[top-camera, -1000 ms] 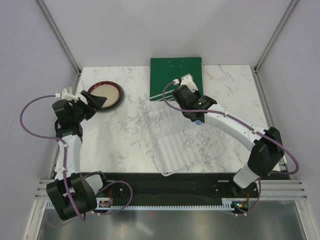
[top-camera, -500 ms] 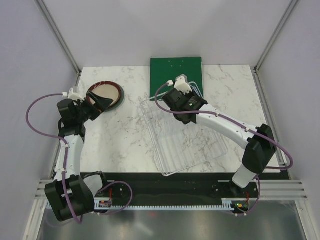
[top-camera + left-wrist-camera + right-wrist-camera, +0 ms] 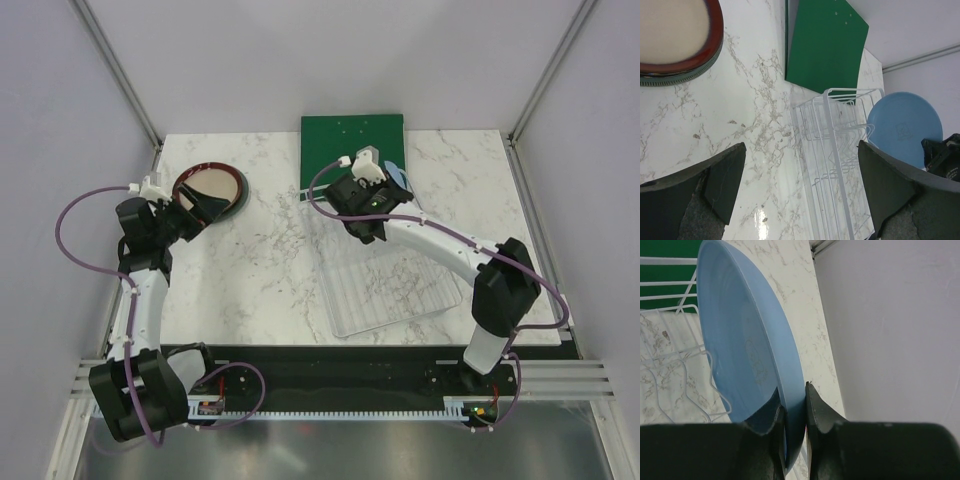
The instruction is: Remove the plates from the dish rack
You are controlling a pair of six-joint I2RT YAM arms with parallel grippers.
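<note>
Right gripper [image 3: 792,407]: black jaws pinched narrow on the rim of the smooth round light blue plate [image 3: 747,340], held on edge by the raised-rail end of the white thin-wire dish rack [image 3: 395,290]. Left gripper [image 3: 800,150]: jaws wide, empty, near the glossy red-brown-rimmed cream-centred plate [image 3: 670,30]. The left wrist view shows a ribbed grey-green plate [image 3: 680,77] beneath it.

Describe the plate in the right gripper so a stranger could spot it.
Find the white wire dish rack on the marble table and go to its far end, beside the green board. There the right gripper pinches a plate by its rim. It is the only light blue one; the stack at far left is red-brown rimmed.
</note>
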